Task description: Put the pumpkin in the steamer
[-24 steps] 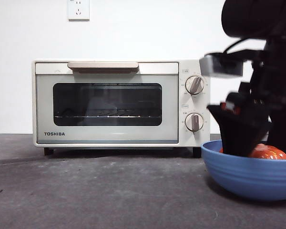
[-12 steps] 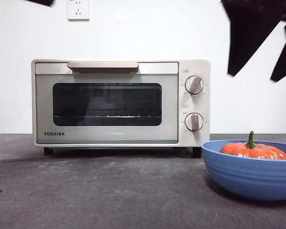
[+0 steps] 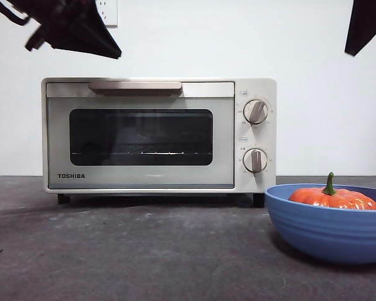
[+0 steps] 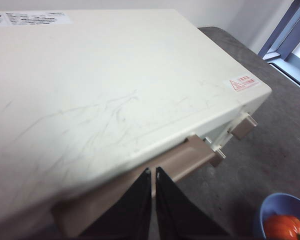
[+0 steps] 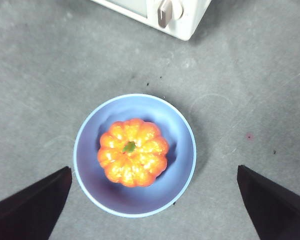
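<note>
The cream-white steamer [image 3: 150, 135] stands at the middle of the table with its door closed. To its right, the orange pumpkin [image 3: 334, 197] sits in a blue bowl [image 3: 326, 229]. My left gripper [image 4: 153, 172] hovers shut over the steamer's top [image 4: 105, 90], just above the beige handle [image 4: 190, 155]; in the front view it shows as the dark left gripper [image 3: 81, 31] at the upper left. High over the bowl [image 5: 182, 150], my right gripper [image 5: 153, 170] hangs wide open with the pumpkin [image 5: 133, 151] far below it and apart from it. Only a black tip of the right gripper [image 3: 363, 25] shows at the front view's upper right.
Two round knobs [image 3: 255, 111] sit on the steamer's right side. A wall socket [image 3: 103, 12] is on the white wall behind. Grey tabletop [image 3: 144, 251] stretches in front of the steamer and left of the bowl.
The right gripper rose out of the bowl to the upper right, leaving the pumpkin in it. The left arm came into view at the upper left, above the steamer.
</note>
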